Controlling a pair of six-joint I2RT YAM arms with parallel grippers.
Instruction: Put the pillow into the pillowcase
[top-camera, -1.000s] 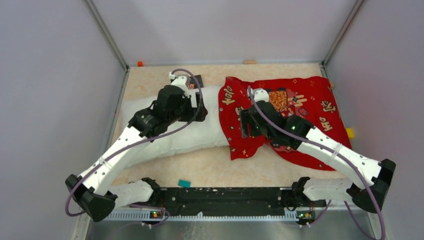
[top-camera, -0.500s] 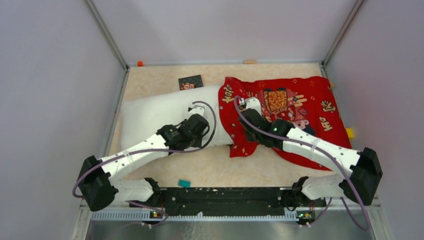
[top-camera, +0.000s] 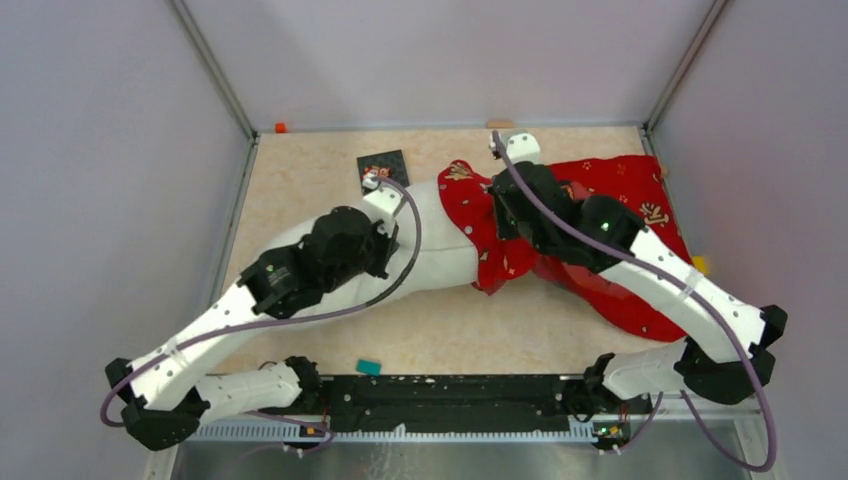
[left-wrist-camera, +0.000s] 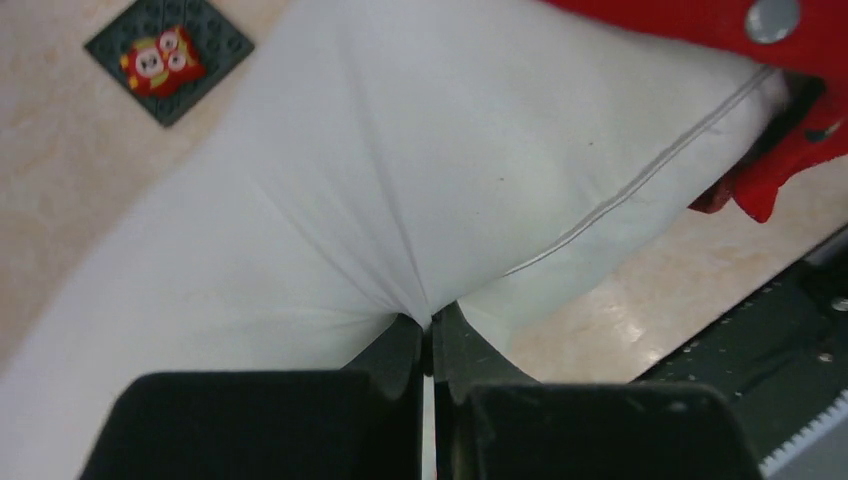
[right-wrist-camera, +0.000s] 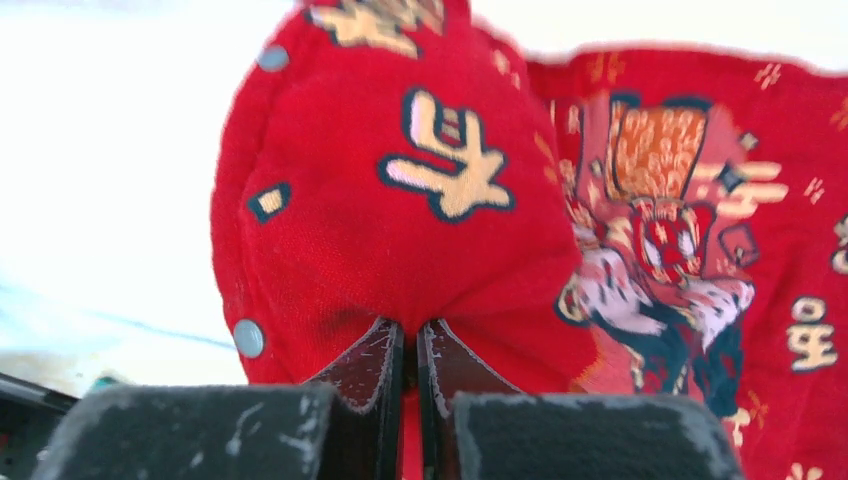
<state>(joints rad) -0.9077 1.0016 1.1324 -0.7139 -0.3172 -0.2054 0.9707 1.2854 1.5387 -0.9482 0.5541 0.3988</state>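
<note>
Two pinches, left claw on pillow, right claw on gold-lettered pillowcase

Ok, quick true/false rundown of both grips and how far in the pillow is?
1. The left gripper is shut on the pillow. True.
2. The right gripper hangs open above the pillowcase. False: it is shut on a fold of the red fabric.
3. The pillow is fully inside the pillowcase. False: only its right end is in the case; most of it lies bare.
4. The dark tile lies on the table, apart from the pillowcase. True.
</note>
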